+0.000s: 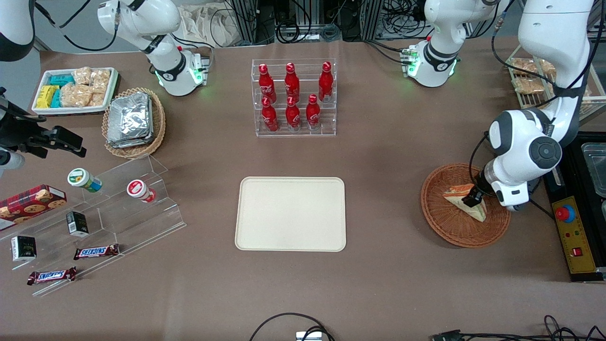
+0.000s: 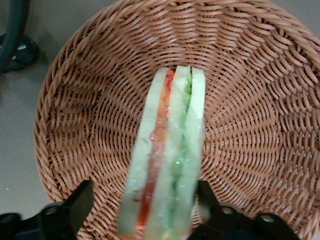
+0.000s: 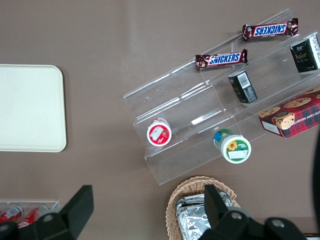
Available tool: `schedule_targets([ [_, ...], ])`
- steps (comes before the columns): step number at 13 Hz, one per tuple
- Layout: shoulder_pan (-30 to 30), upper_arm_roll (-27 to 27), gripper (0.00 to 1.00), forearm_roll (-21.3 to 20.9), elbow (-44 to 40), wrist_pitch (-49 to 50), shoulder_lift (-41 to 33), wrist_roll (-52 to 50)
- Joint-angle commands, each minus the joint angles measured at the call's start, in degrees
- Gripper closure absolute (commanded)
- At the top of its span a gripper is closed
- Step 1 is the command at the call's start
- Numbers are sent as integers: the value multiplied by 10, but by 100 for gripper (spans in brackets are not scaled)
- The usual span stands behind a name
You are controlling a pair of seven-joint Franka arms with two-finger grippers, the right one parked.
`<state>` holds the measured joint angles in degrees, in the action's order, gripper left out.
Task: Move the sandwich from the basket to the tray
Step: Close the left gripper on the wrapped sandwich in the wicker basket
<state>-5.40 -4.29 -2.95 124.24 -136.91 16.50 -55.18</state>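
The sandwich (image 1: 458,195) (image 2: 167,165), a pale bread wedge with orange-red and green filling, stands on edge in the round reddish-brown wicker basket (image 1: 442,227) (image 2: 90,100) toward the working arm's end of the table. My left gripper (image 1: 473,196) (image 2: 145,202) is down in the basket and open, its two fingers straddling the sandwich. One finger (image 2: 206,200) sits right against the bread; a gap shows between the other finger (image 2: 82,202) and the bread. The cream-beige tray (image 1: 290,213) (image 3: 30,107) lies bare at the table's middle.
An acrylic rack of red bottles (image 1: 293,97) stands farther from the front camera than the tray. Toward the parked arm's end are stepped acrylic shelves (image 1: 118,208) with snacks, a pale oval basket of foil packs (image 1: 132,121) and a white tray of snack packets (image 1: 75,90). A control box (image 1: 573,237) lies beside the basket.
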Motion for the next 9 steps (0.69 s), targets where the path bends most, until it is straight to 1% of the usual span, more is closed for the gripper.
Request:
schedule_targets([
  [1,0,-3,100,-9,-17,-5,6,3],
  [3,6,-6,100,-9,-46,18,1,2],
  [4,9,-14,100,-9,-74,59,-3,2],
  [6,28,-46,100,-7,-183,213,2,9],
  [7,44,-58,100,-6,-246,285,18,9],
  [8,66,-66,100,-6,-306,337,40,10],
  [9,94,-70,100,-6,-356,362,65,12],
])
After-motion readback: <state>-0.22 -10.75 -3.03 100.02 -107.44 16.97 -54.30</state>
